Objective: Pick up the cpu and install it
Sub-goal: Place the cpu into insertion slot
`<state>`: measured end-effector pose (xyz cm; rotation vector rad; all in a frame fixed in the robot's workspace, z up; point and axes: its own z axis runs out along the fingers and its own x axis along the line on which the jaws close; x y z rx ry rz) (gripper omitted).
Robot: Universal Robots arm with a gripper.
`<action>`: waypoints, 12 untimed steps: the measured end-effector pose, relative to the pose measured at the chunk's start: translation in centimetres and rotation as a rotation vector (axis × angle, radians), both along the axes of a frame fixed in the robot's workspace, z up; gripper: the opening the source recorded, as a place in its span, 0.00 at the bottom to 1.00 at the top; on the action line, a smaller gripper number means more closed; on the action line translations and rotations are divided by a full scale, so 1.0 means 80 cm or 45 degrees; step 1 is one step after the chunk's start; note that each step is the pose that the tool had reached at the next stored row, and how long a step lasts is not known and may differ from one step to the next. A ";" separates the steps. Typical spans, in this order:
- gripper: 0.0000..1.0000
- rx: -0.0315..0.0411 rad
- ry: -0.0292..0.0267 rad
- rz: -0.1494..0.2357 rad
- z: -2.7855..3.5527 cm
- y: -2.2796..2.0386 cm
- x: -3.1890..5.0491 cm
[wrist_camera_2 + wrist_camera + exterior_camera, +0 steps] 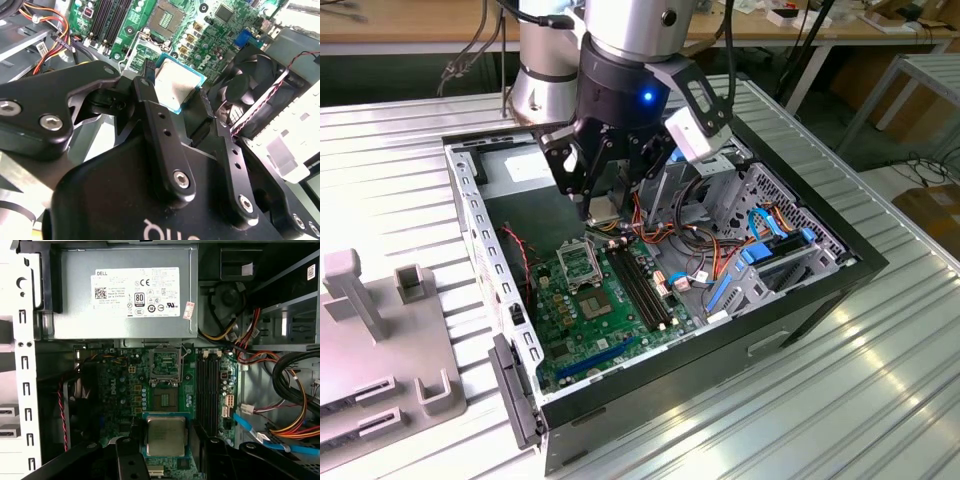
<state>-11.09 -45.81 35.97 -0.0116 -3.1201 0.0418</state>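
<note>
Power supply and cables near socket

In the gripper, the cpu hangs over the board; the socket lies near the board's edge by the power supply.

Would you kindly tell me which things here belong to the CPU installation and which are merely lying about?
For the job: the cpu; the gripper, its fingers shut on it; the socket; the green motherboard.
Just there: the power supply; the memory slots; the blue cables; the grey fixture at the exterior view's left.
</note>
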 end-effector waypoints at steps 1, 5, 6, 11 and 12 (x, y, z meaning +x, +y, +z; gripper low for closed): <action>0.47 0.0000 0.0000 0.000 -0.0007 0.0000 0.000; 0.47 0.0001 -0.0001 0.000 -0.0043 0.0000 0.000; 0.47 0.0000 0.0000 0.000 -0.0051 0.0000 0.000; 0.47 0.0000 0.0000 0.000 -0.0167 -0.0028 0.000; 0.47 0.0000 0.0000 0.000 -0.0181 -0.0032 0.000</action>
